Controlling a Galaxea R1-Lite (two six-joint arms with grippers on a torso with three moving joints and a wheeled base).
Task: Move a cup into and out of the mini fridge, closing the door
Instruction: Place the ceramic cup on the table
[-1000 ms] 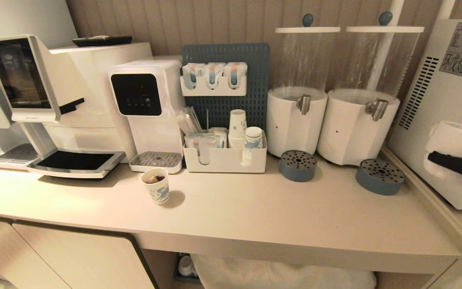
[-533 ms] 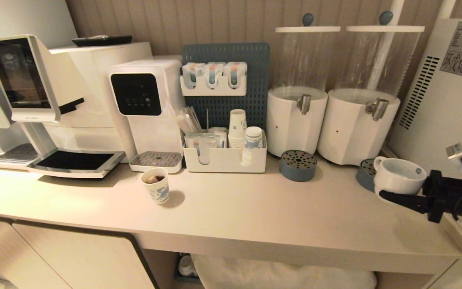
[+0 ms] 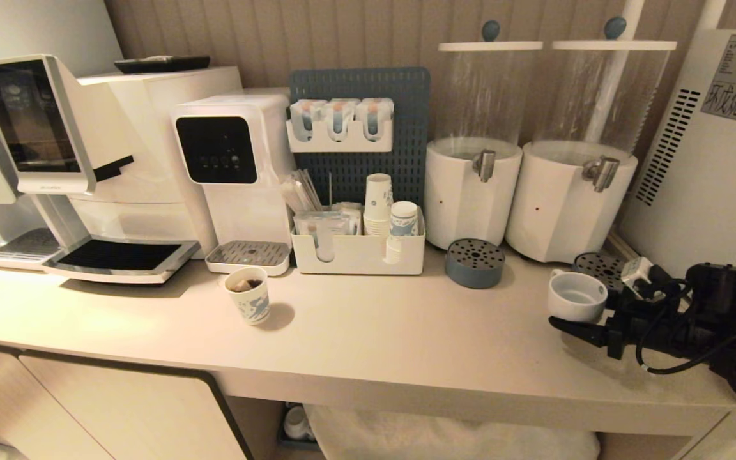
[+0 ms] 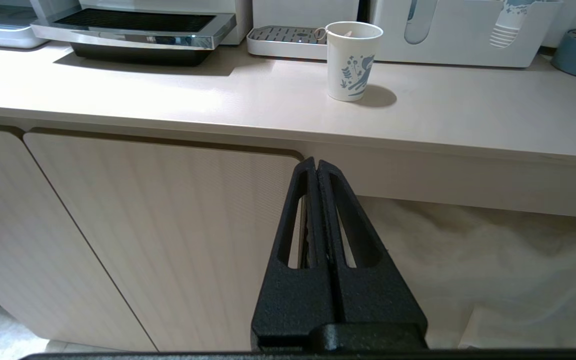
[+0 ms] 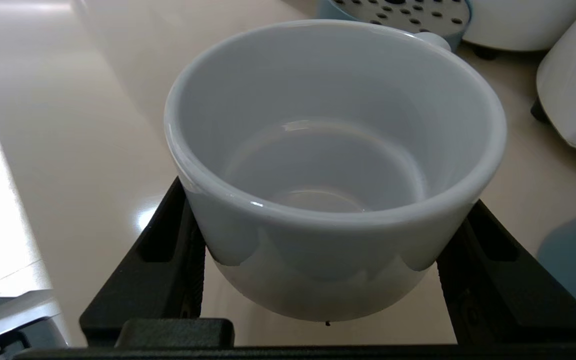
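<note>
Left gripper (image 4: 316,167): my fingers pressed together, empty, below the desk (image 3: 406,345) edge.
Paper cup (image 3: 248,295): left-centre, near side.
Cup (image 3: 576,296): far right, between my right gripper's (image 3: 582,316) fingers, clamped around it.
Mini fridge (image 3: 719,160): right edge.

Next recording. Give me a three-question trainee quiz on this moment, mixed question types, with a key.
1. True or false: the right end effector has its fingers on either side of the white cup.
2. Multiple choice: where does the blue-printed paper cup stand? A. inside the white organiser box; B. alone on the counter in front of the water dispenser's drip tray; C. on the blue drip stand.
3. Short answer: how does the left end effector stand, and where?

Key: 1. True. 2. B. 3. Shut and empty, parked below the counter edge in front of the cabinet door.
</note>
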